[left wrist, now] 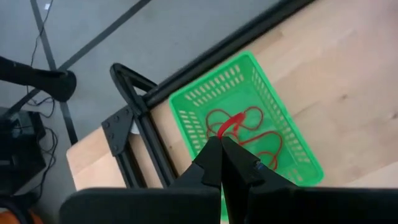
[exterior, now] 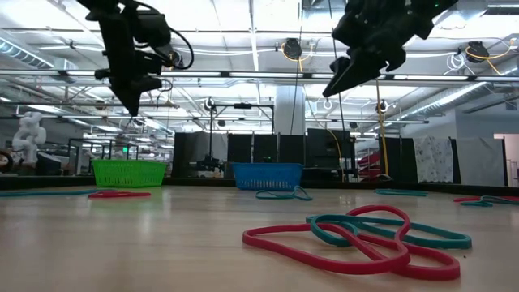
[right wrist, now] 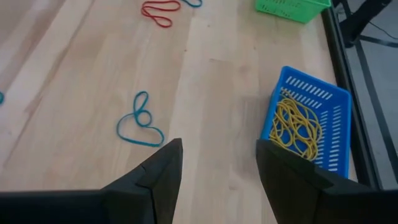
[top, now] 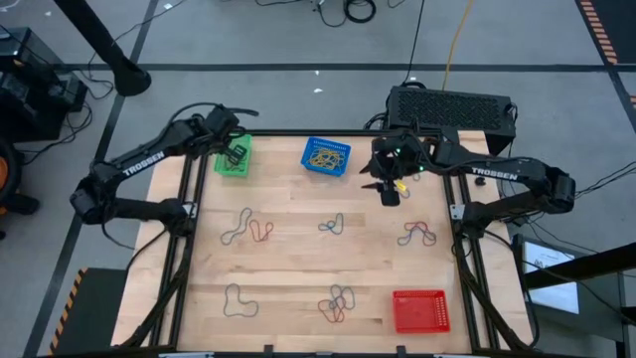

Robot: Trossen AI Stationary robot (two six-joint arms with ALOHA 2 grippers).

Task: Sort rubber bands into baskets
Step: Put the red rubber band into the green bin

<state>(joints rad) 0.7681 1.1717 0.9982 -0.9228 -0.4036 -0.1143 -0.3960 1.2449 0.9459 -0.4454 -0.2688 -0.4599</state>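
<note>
The light wooden tabletop [top: 298,254] lies open between its scattered clusters of thin elastic rubber bands [top: 336,303]. The green plastic mesh basket [top: 234,157] and blue plastic mesh basket [top: 326,156] stand apart at the far edge, bare wood between them. The left gripper [top: 237,154] hangs over the green basket, blocking entry from above. The right gripper [top: 390,191] hovers beside the blue basket. The red plastic mesh basket [top: 420,310] sits unobstructed at the near right corner.
</note>
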